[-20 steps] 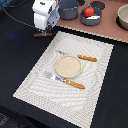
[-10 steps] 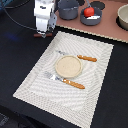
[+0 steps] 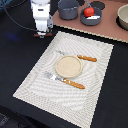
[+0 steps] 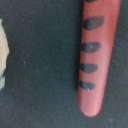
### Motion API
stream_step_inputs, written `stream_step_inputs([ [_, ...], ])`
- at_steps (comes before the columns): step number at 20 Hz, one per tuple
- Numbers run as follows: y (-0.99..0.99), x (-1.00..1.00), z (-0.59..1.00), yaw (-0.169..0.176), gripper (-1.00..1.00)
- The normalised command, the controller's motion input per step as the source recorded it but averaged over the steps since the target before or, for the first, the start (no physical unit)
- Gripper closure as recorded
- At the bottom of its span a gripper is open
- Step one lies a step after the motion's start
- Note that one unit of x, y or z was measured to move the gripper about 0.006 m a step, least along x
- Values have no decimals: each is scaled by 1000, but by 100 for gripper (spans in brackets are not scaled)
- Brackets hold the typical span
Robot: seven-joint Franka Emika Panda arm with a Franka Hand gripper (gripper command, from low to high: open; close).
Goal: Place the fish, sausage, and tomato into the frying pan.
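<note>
A Franka arm hangs low over the dark table near its far-left corner in the exterior view, its gripper (image 3: 42,34) just off the far-left corner of the woven placemat (image 3: 70,70) and pointed straight down at the sausage (image 4: 97,55). The wrist camera fills with that sausage: a reddish-brown rod with a row of dark oval marks, lying on the black surface with one rounded end in view and its other end running out of the picture. A sliver of a pale object sits at the opposite edge of that picture; it may be the fish, but too little shows to say. Neither view shows the fingertips, so whether the hand is spread or closed cannot be told; nothing appears held. Along the far edge, the tomato (image 3: 89,11) already rests in the frying pan (image 3: 93,20), beside the darker pot (image 3: 68,7), with a beige bowl (image 3: 123,16) toward the far-right corner. A plate (image 3: 68,66), a fork (image 3: 64,81) and a knife (image 3: 80,56) lie on the placemat. The coming grasp likely turns on squaring the fingers across the sausage's long axis, then carrying it along the far edge to the pan.
</note>
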Motion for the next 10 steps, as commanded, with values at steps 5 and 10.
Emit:
stream_step_inputs([
  [5, -79, 5, -309, 15, -100],
  [10, -77, -1, -318, 19, 100],
])
